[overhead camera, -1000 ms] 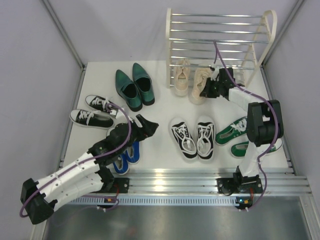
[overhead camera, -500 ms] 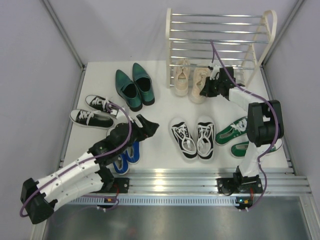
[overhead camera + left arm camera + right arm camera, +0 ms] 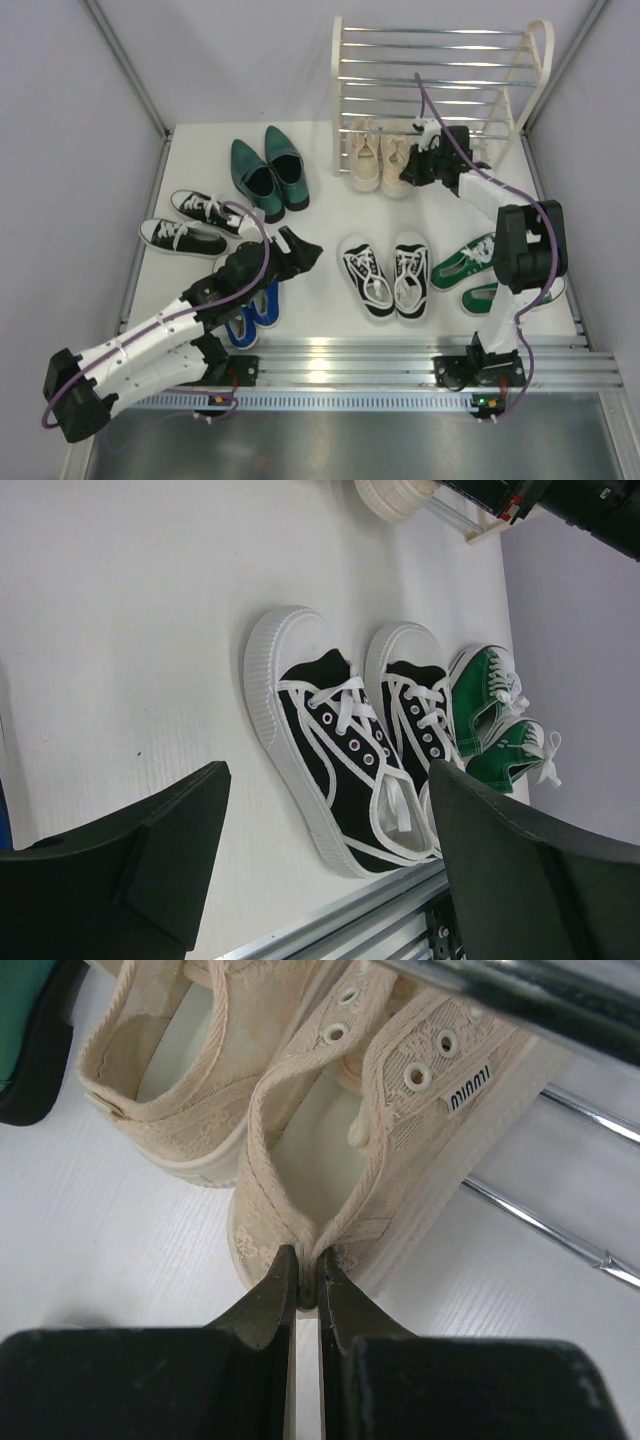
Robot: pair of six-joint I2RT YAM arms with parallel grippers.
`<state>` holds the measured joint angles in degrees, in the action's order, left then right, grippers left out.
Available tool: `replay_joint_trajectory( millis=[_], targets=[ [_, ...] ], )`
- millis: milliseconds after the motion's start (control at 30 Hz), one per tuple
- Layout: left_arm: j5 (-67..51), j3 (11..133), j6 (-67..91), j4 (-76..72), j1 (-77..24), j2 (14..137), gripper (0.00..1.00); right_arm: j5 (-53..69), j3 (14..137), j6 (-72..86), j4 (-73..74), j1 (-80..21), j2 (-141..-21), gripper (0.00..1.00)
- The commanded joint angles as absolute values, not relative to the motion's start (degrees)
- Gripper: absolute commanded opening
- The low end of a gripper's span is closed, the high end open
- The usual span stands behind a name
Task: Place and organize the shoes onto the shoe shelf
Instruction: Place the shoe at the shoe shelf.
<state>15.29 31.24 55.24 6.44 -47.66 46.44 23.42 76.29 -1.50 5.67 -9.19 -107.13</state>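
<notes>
You're pinching the beige lace-up point(image 3: 400, 1150) by its thin heel rim with the right gripper point(image 3: 305, 1285), its toe at the shoe shelf's point(image 3: 430, 62) bottom bars. Risks: fabric slipping out, or the toe snagging a bar. The left gripper point(image 3: 325, 780) is hanging spread beside the black-and-white sneakers point(image 3: 340, 740).

Jaws gape on left arm point(image 3: 150, 340), pinch tight on right arm point(image 3: 525, 250).

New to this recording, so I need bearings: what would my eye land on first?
The right gripper pinches the heel of a beige shoe at the foot of the chrome shelf. The left gripper hangs open, facing black-and-white sneakers near the front.
</notes>
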Motion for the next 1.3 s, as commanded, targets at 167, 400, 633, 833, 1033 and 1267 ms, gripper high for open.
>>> replay_joint_trajectory(
  millis=[167, 400, 633, 833, 1033, 1267],
  targets=[
    [14.41, 34.45, 53.79, 2.99, -47.37, 47.46, 0.86, 22.24, 80.51, -3.52, -2.81, -9.58, -107.40, 0.00],
    [14.33, 34.72, 53.79, 3.16, -47.37, 47.46, 0.85, 20.39, 79.11, -1.85, -3.77, -10.10, -108.19, 0.00],
    [14.06, 34.54, 54.05, 3.25, -47.37, 47.37, 0.85, 18.11, 78.40, -0.27, -5.45, -10.28, -107.32, 0.00],
    [14.06, 34.45, 54.23, 3.34, -47.37, 46.85, 0.85, 16.26, 79.72, 2.55, -5.45, -10.28, -107.58, 0.01],
    [14.06, 34.28, 54.23, 3.43, -47.37, 46.76, 0.86, 16.70, 79.19, 2.11, -4.75, -10.98, -108.28, 0.08],
    [14.94, 34.36, 54.32, 3.60, -47.37, 46.76, 0.86, 16.96, 78.92, 1.67, -3.96, -11.34, -108.98, 0.21]
  ],
)
